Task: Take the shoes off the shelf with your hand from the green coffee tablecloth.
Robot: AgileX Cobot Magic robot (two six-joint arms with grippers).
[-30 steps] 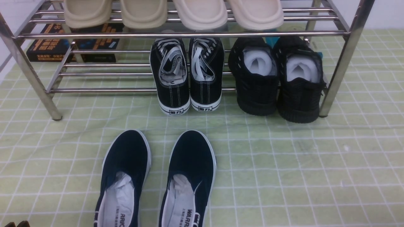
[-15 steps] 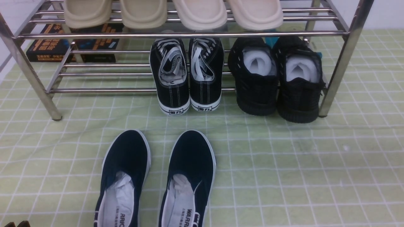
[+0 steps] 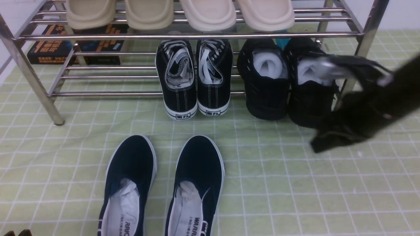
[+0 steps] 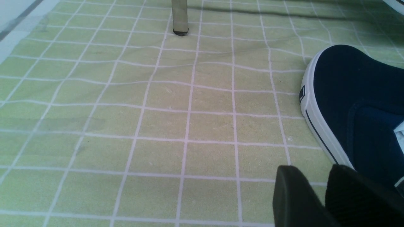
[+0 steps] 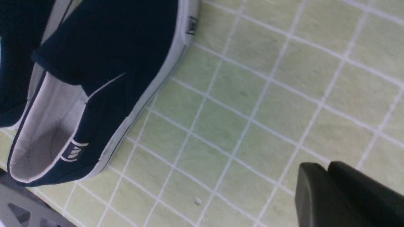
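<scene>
Black knit sneakers: an all-black pair with ribbed soles and white paper stuffing, on the lower tier at the right end of the shelf. They stand side by side with heels toward the front camera, and nothing grips them.
Chrome tube shelf: a two-tier rack of shiny metal rails, its legs standing on the cloth.
Yellow-green gridded tablecloth: slightly wrinkled, with thin white lines, spread over the table.
Right hand: black and blurred, it reaches in from the right. In the front view it overlaps the right-hand sneaker and the shelf's right front leg. Contact cannot be told, but its jaws are shut.
Left hand: only the dark tips show, low over the cloth to the left of the slip-ons. The jaws are part open.
Black canvas lace-ups: white-soled, on the lower tier left of the sneakers.
Navy slip-ons: white-rimmed, on the cloth in front of the shelf.
Beige slippers: four in a row on the top tier.
</scene>
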